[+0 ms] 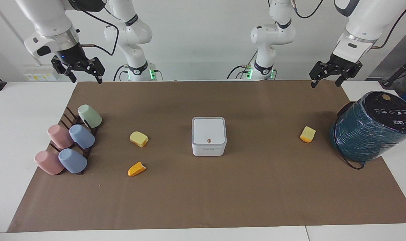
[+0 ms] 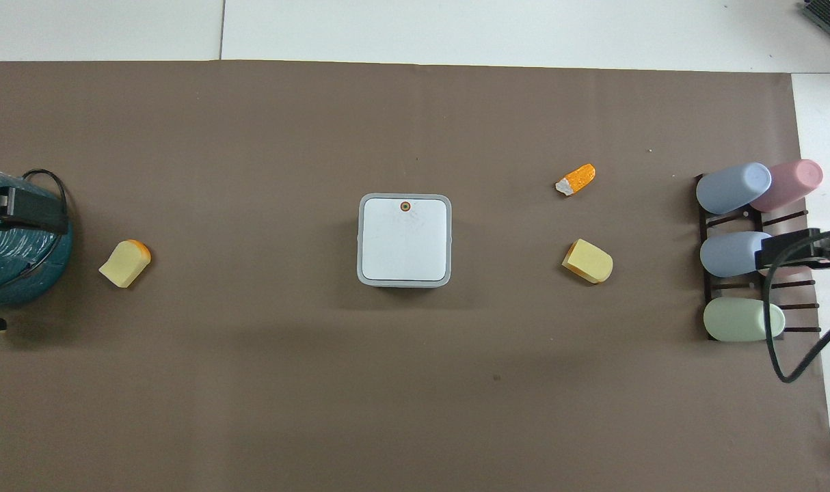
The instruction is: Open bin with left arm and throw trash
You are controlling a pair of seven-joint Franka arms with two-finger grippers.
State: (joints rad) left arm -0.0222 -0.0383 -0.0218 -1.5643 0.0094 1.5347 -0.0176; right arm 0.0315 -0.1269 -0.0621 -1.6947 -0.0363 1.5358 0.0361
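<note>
The white bin (image 1: 209,135) stands mid-table with its grey-rimmed lid shut; it also shows in the overhead view (image 2: 405,239). Its orange button (image 2: 405,206) is on the side farther from the robots. Three yellow-orange trash chunks lie on the mat. Two lie toward the right arm's end, one (image 1: 138,139) nearer to the robots than the other (image 1: 136,169). The third (image 1: 307,134) lies toward the left arm's end. My left gripper (image 1: 326,83) is open and raised over that end. My right gripper (image 1: 86,80) is open and raised over the right arm's end. Both are empty.
A large dark-teal wrapped cylinder (image 1: 370,127) stands at the left arm's end, beside the third chunk. A dark rack with several pastel cups (image 1: 69,144) sits at the right arm's end. A brown mat (image 1: 223,194) covers the table.
</note>
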